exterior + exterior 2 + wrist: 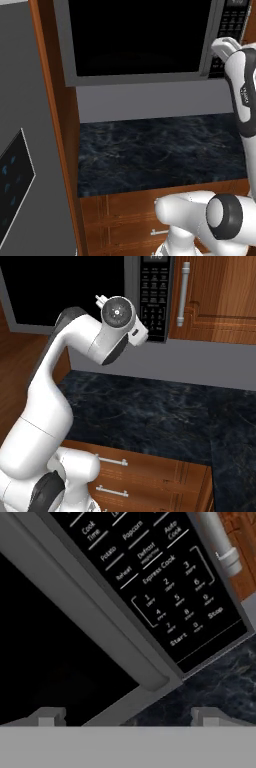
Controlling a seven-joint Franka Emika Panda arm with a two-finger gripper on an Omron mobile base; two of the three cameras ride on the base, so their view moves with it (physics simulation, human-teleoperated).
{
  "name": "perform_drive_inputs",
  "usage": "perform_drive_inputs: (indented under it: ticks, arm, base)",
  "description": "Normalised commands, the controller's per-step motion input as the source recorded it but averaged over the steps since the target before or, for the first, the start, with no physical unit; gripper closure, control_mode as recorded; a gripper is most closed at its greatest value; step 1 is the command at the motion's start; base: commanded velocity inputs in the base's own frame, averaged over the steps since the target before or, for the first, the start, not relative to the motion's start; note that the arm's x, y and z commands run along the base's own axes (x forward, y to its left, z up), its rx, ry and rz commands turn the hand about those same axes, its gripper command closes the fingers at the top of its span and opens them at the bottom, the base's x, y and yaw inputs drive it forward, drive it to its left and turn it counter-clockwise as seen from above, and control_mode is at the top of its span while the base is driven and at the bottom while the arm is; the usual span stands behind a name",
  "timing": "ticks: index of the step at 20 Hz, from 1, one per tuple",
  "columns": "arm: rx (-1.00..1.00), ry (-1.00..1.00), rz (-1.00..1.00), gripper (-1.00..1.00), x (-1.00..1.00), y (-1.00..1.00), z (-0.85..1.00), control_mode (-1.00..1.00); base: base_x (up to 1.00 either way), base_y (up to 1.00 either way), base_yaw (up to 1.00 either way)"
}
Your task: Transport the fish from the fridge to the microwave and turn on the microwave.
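Note:
The microwave (140, 79) hangs above the counter, its dark door shut against the grey frame. Its black keypad (155, 296) is on the right side. My gripper (129, 717) is open and holds nothing. It hovers close in front of the microwave's lower right corner, and its two fingertips (47, 716) stand wide apart. In the hand view the keypad (165, 587) lies just ahead, with the Start button (178, 640) near its lower edge. The grey fridge (25, 125) with a dark panel stands at the left. The fish is out of view.
A dark marble counter (160, 150) runs under the microwave, with wooden drawers (150, 476) below it. A wooden cabinet with a grey bar handle (184, 293) sits right of the keypad. A wood panel (55, 110) separates the fridge from the counter.

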Motion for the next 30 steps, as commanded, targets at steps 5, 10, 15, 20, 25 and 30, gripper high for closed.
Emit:
perform_drive_inputs:
  ticks: [5, 10, 15, 20, 25, 30]
  arm:
    - [0.1, -0.1, 0.06, -1.0, -0.15, -0.14, -0.08, -1.0]
    - [0.29, 0.0, 0.0, -1.0, -0.12, -0.07, -0.04, -1.0]
    - [0.28, 0.0, 0.0, -1.0, -0.05, -0.04, 0.0, -1.0]
    - [0.24, 0.0, 0.0, -1.0, -0.11, 0.01, -0.06, -1.0]
    - [0.15, -0.01, 0.02, -1.0, 0.0, 0.01, -0.2, -1.0]
    - [0.09, -0.03, 0.0, -1.0, 0.0, 0.0, -0.19, -1.0]
  base:
    - [0.0, 0.0, 0.0]
    - [0.0, 0.0, 0.0]
    - [0.0, 0.0, 0.0]
    - [0.0, 0.0, 0.0]
    - [0.0, 0.0, 0.0]
    - [0.0, 0.0, 0.0]
